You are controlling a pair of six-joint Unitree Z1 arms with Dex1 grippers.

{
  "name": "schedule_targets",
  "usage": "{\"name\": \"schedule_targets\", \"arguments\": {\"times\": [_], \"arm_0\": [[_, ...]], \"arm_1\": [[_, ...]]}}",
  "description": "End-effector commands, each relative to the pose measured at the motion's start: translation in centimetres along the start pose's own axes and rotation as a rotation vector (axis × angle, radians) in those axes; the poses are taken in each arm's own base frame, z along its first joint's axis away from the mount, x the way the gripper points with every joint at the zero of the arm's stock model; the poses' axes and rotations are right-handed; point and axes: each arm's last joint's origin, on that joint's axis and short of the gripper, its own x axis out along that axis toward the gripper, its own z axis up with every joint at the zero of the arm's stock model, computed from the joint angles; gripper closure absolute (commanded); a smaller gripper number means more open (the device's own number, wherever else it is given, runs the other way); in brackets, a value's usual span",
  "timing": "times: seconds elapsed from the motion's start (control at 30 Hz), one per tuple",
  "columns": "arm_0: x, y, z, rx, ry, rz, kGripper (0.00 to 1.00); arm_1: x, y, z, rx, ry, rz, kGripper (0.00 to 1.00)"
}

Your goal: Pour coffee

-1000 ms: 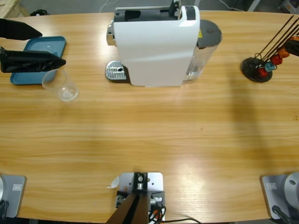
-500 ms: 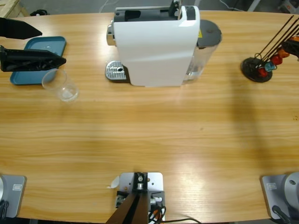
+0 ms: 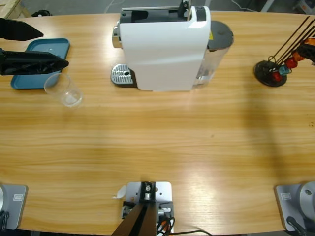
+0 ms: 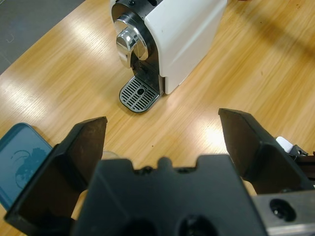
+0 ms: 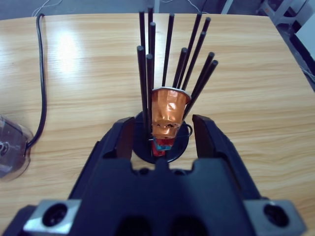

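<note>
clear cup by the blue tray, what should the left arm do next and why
Probably lower the open left gripper onto the clear cup and close on it. The cup stands free on the table beside the blue tray, away from the drip grate of the white coffee machine, so nothing can pour into it there.

Between the earlier frames and now, the left gripper point(image 3: 42, 46) stays in place above the blue tray point(image 3: 49, 48). Its lower jaw tip stands just as far from the rim of the clear plastic cup point(image 3: 63, 90). The jaws remain spread wide. At the right edge of the high view, the orange capsule point(image 3: 310, 47) in the capsule rack point(image 3: 269, 73) sits where it did one second ago
</note>
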Motion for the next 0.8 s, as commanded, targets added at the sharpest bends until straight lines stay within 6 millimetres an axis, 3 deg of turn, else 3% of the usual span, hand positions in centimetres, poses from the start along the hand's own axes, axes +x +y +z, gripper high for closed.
{"name": "schedule_targets", "arguments": {"times": [0.03,0.17,0.5,0.77,0.8], "arm_0": [[0.11,-0.35,-0.77,-0.007,0.008,-0.02,0.009],[0.09,-0.35,-0.8,-0.008,0.008,-0.02,0.009],[0.04,-0.54,-0.79,-0.008,0.007,-0.027,0.009],[0.1,-0.54,-0.8,-0.008,0.009,-0.027,0.009],[0.12,-0.54,-0.83,-0.008,0.01,-0.027,0.009]], "arm_1": [[0.51,-0.29,-1.15,-0.02,0.038,-0.03,0.625],[0.57,-0.28,-1.14,-0.02,0.036,-0.027,0.699],[0.92,-0.31,-1.18,-0.016,0.04,-0.033,0.699],[1.08,-0.4,-1.15,-0.015,0.041,-0.031,0.783],[1.09,-0.39,-1.16,-0.016,0.041,-0.03,0.842]]}}
